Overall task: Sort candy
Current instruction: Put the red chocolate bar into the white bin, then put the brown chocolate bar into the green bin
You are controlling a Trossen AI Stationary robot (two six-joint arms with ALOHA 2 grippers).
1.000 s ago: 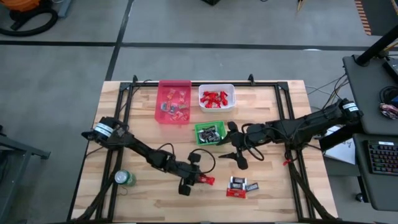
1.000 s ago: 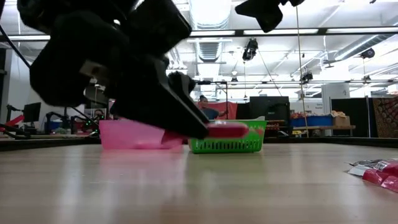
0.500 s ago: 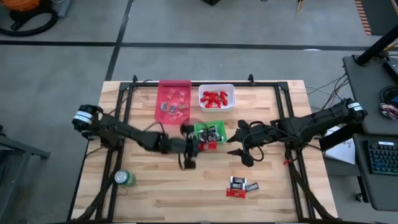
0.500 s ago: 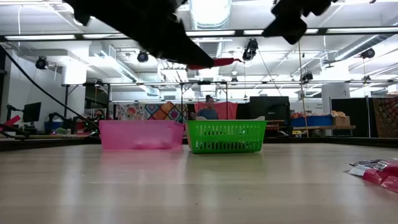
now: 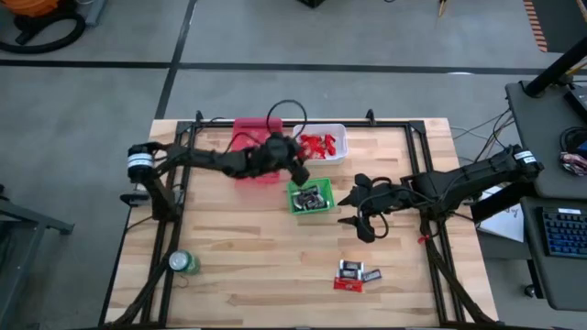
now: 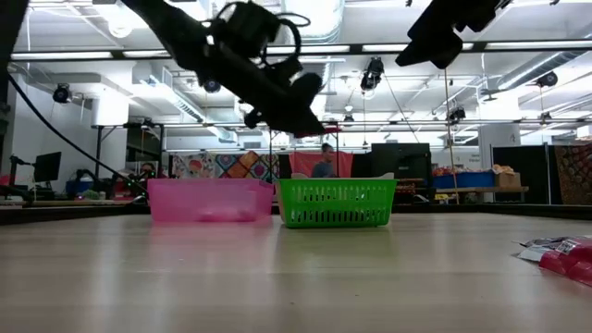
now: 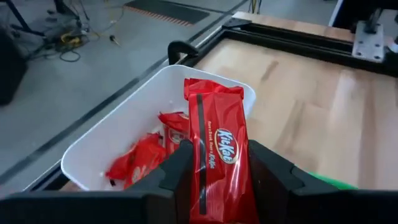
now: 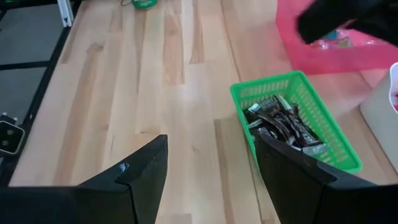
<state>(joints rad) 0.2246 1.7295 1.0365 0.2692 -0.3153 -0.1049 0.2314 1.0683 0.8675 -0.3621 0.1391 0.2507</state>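
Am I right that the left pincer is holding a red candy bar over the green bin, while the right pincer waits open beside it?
Not quite: the left wrist view shows the left pincer holding the red candy bar over the white bin, not the green bin. The right pincer does wait open beside the green one.

Light wooden table [image 5: 238, 247] with a green basket [image 5: 310, 198] mid-table, pink bin [image 5: 249, 149] and white bin [image 5: 332, 137] just behind it, green can [image 5: 183, 263] front-left, loose candy [image 5: 356, 275] front-right.
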